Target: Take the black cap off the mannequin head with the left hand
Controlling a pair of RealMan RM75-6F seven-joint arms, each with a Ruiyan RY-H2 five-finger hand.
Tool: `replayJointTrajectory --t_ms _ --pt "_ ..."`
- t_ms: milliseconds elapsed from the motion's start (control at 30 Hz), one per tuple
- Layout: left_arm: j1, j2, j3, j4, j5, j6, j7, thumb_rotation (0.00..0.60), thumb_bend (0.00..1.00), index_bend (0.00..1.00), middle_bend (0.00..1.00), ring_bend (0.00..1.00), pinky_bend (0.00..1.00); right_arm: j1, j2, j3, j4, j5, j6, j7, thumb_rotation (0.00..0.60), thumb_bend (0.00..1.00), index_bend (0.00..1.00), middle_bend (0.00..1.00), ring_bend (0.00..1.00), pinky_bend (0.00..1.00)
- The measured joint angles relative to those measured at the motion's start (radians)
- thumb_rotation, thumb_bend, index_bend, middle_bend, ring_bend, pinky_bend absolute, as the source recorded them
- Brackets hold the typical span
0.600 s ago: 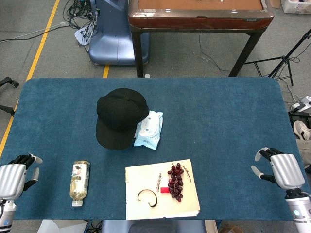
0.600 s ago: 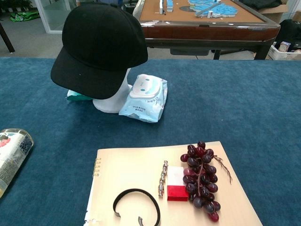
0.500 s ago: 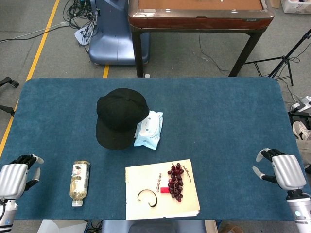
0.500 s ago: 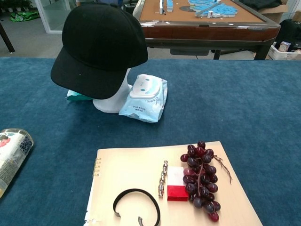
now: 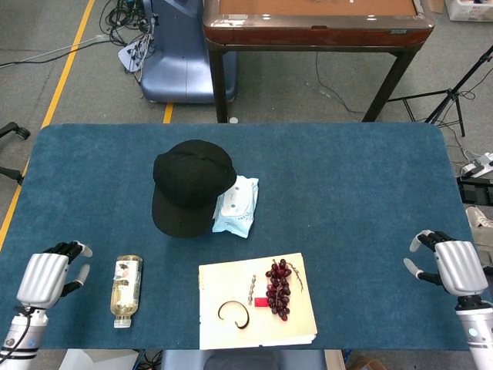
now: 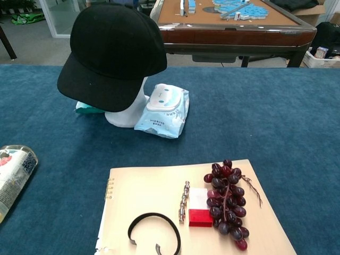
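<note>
The black cap (image 5: 189,185) (image 6: 112,53) sits on the white mannequin head (image 6: 127,112) at the table's middle left, its brim pointing toward me. My left hand (image 5: 48,275) hovers at the near left corner, well short of the cap, with its fingers apart and nothing in it. At the near right edge my right hand (image 5: 454,266) is also empty, its fingers loosely spread. Neither hand shows in the chest view.
A pack of wet wipes (image 5: 236,204) (image 6: 163,110) lies against the mannequin's right side. A bottle (image 5: 126,289) (image 6: 13,172) lies just right of my left hand. A spiral notebook (image 5: 231,324) (image 6: 149,196) carries grapes (image 5: 279,289) (image 6: 228,204), a black bracelet (image 6: 154,234), a red block and a chain.
My left hand has moved right and slightly forward toward the bottle. The right hand has barely moved. The cap has not moved.
</note>
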Motion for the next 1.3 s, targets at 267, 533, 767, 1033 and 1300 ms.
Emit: replayJointTrajectory --t_ms 267,533,767,1033,1300 --pt "-0.09 -0.082 -0.012 0.052 0.066 -0.056 -0.047 0.6 0.08 0.68 0.83 0.69 0.77 0.005 0.013 0.013 0.014 0.005 0.004 0.011 0.6 0.24 0.57 0.5 0.46 0.66" --pt "-0.183 -0.179 -0.046 0.097 0.065 -0.136 -0.03 0.6 0.06 0.78 0.95 0.79 0.82 0.018 0.059 0.025 0.01 0.009 -0.009 0.016 0.6 0.24 0.57 0.5 0.46 0.66" --pt "-0.242 -0.26 -0.074 0.148 0.046 -0.168 -0.002 0.6 0.06 0.79 0.96 0.79 0.83 0.027 0.086 0.032 0.019 0.032 -0.036 0.04 0.6 0.24 0.57 0.5 0.46 0.66" --pt "-0.303 -0.351 -0.101 0.247 0.059 -0.158 -0.027 0.6 0.06 0.83 1.0 0.84 0.86 0.035 0.086 0.032 0.049 0.04 -0.056 0.068 0.6 0.24 0.57 0.5 0.46 0.66" --pt "-0.345 -0.451 -0.113 0.391 0.094 -0.088 -0.082 0.6 0.06 0.86 1.0 0.86 0.89 0.032 0.086 0.031 0.07 0.046 -0.054 0.101 0.6 0.24 0.57 0.5 0.46 0.66"
